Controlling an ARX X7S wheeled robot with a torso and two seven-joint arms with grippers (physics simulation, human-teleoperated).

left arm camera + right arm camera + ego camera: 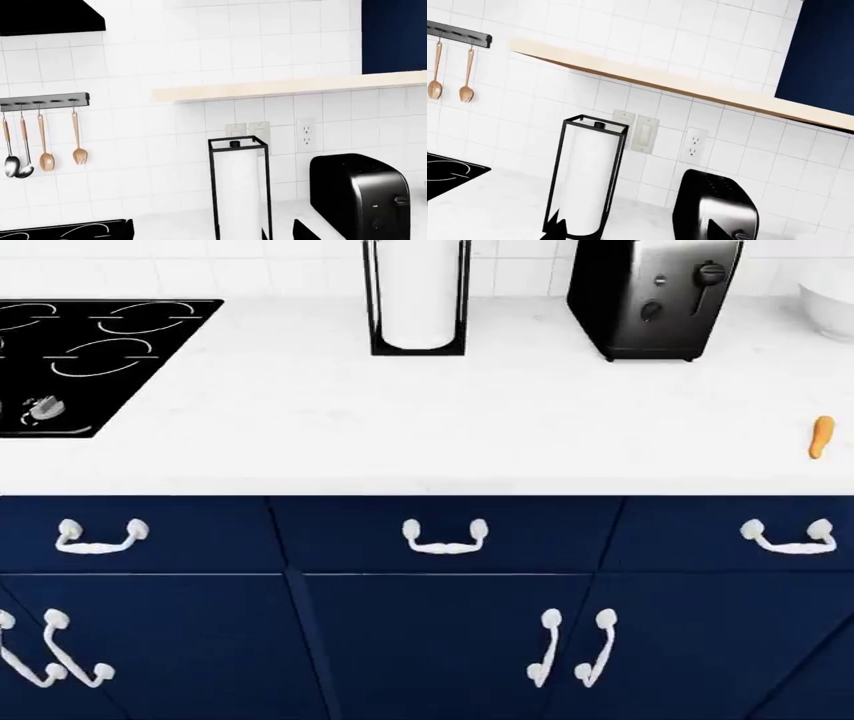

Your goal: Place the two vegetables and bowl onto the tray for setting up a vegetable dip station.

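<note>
The small orange carrot (821, 437) lies on the white counter (441, 420) at the far right of the head view. Behind it, part of the white bowl (830, 306) shows at that view's right edge. The cucumber and the tray are out of view. Neither arm appears in the head view. Only dark fingertips (555, 229) of my right gripper (637, 236) show at the edge of its wrist view, set wide apart and holding nothing. My left gripper (217, 236) shows the same way, one fingertip (307, 232) in front of the toaster.
A black stovetop (94, 360) with white rings sits at the counter's left. A paper-towel holder (418, 295) and a black toaster (647, 295) stand against the tiled wall. Utensils (43, 145) hang from a rail left of a wooden shelf (293, 86). Navy drawers (441, 540) run below the counter.
</note>
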